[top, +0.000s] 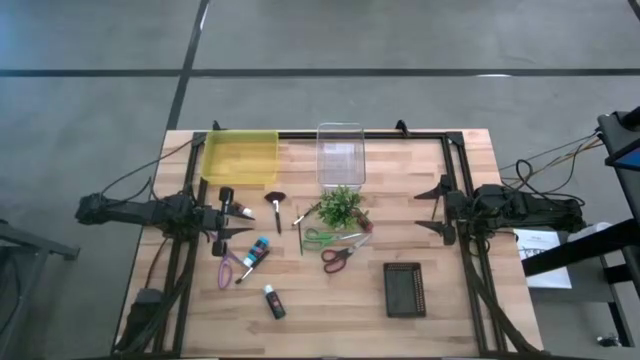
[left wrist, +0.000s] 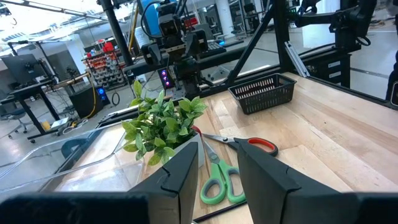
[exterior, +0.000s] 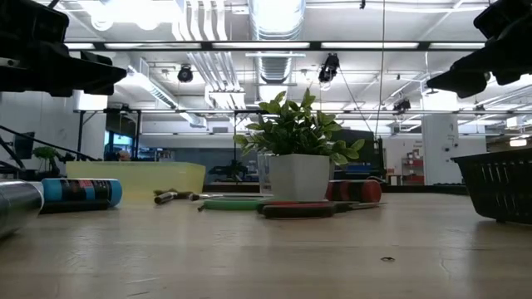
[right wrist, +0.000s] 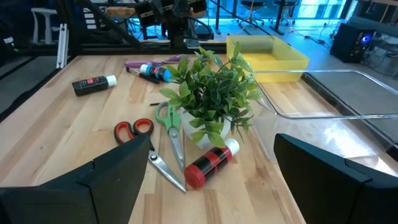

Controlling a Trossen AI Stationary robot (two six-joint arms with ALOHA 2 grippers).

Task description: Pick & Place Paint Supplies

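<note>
Paint supplies lie loose mid-desk [top: 440, 300], none yet in the yellow tray [top: 240, 156].
We see the left claw [top: 222, 222] part open, empty, above brushes; right claw [top: 436, 208] wide, empty. Risk: clustered scissors [top: 338, 258] snag the plant [top: 339, 206].

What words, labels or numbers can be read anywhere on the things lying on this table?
None can be read.
Blue paint tube: dark label band with pinkish print, too blurred to read.
Black paint tube with white cap: a small red mark, too small to read.
Red and black tube beside the potted plant: no legible print.
Paper sheet off the table's right edge: printed lines too small to read.
</note>
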